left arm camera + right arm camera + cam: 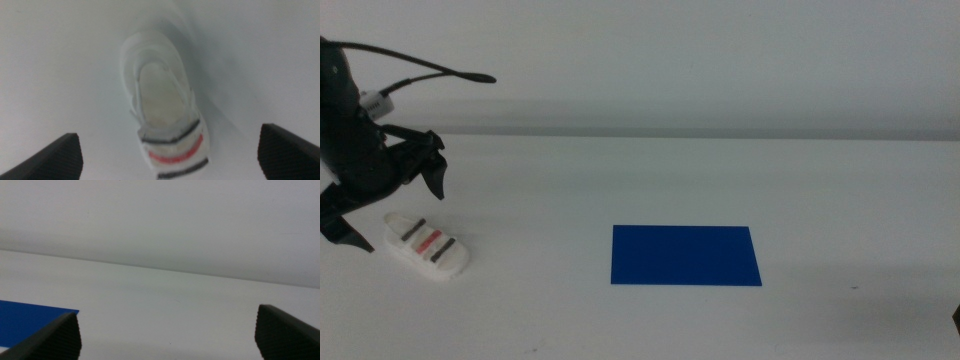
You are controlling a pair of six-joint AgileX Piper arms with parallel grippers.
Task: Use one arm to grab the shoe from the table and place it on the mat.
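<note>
The shoe [426, 247] is a small white sandal with a thick white sole and three straps across one end, two dark grey with a red one between them. It lies sole-down on the white table [820, 180], near the left side of the middle view, its length running at a slant. In the left wrist view the shoe [165, 125] shows its pale insole (the picture is blurred). The mat [685, 255] is a thin, flat, deep-blue rectangle lying near the table's middle, well apart from the shoe. One corner of the mat [30, 322] appears in the right wrist view.
</note>
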